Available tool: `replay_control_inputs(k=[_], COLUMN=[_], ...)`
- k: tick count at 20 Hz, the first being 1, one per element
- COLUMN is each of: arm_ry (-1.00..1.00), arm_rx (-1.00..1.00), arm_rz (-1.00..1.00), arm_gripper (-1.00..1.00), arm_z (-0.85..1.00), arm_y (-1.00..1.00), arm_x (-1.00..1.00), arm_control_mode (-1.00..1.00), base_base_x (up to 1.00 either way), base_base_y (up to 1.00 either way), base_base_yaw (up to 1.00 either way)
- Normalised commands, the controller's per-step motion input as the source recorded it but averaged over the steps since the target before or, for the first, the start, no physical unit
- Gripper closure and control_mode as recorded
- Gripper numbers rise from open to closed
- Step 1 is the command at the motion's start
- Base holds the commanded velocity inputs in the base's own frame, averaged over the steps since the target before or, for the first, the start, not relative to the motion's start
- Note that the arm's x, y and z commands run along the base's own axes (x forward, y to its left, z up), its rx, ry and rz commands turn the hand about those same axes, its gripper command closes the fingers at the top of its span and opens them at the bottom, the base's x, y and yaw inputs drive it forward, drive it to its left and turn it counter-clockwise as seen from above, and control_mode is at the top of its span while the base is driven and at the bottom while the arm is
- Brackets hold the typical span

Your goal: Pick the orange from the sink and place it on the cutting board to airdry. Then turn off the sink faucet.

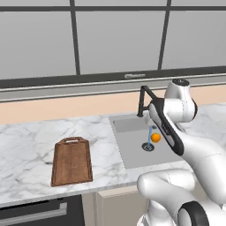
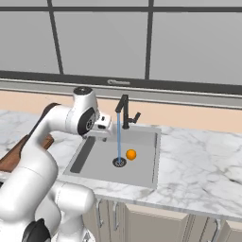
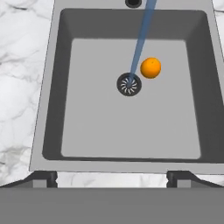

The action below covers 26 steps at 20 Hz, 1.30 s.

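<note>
The hand (image 3: 112,177) hangs above the sink (image 3: 52,109), its fingers apart and holding nothing. The orange (image 3: 151,68) lies beside the drain (image 3: 129,84), where water falls from the sink faucet (image 2: 124,111). The cutting board (image 1: 72,161) lies on the bench (image 1: 26,145). No writing is readable.

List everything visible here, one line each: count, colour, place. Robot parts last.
orange: one, bright orange, on the sink floor beside the drain.
sink: one, grey, recessed in the counter.
drain: one, dark, round, in the sink floor.
water stream: one, blue, falling onto the drain.
sink faucet: one, matte black, behind the sink.
cutting board: one, dark brown, on the counter left of the sink.
counter: one, white marble.
window: one, grey panes with dark bars, above the counter.
arm: one, white.
gripper: one, dark tips apart, above the sink's near edge.
</note>
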Motion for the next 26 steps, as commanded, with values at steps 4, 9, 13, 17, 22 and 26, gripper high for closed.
replay_control_inputs(k=[4,9,13,17,22,26], arm_ry=[0.0,0.0,0.01,0.01,0.01,0.02], arm_rx=[0.0,0.0,0.0,0.0,0.0,0.0], arm_rz=[0.0,0.0,0.0,0.0,0.0,0.0], arm_gripper=[-1.0,-1.0,-1.0,-1.0,-1.0,-1.0], arm_z=[-0.22,-0.26,-0.36,-0.33,-0.18,-0.18], arm_y=[-0.29,-0.28,-0.25,-0.19,-0.06,-0.03], arm_x=[0.14,0.19,0.27,0.22,0.15,0.22], arm_control_mode=[-1.0,-1.0,-1.0,-1.0,-1.0,-1.0], base_base_x=[0.0,0.0,0.0,0.0,0.0,0.0], base_base_y=[0.0,0.0,0.0,0.0,0.0,0.0], base_base_yaw=[0.0,0.0,0.0,0.0,0.0,0.0])
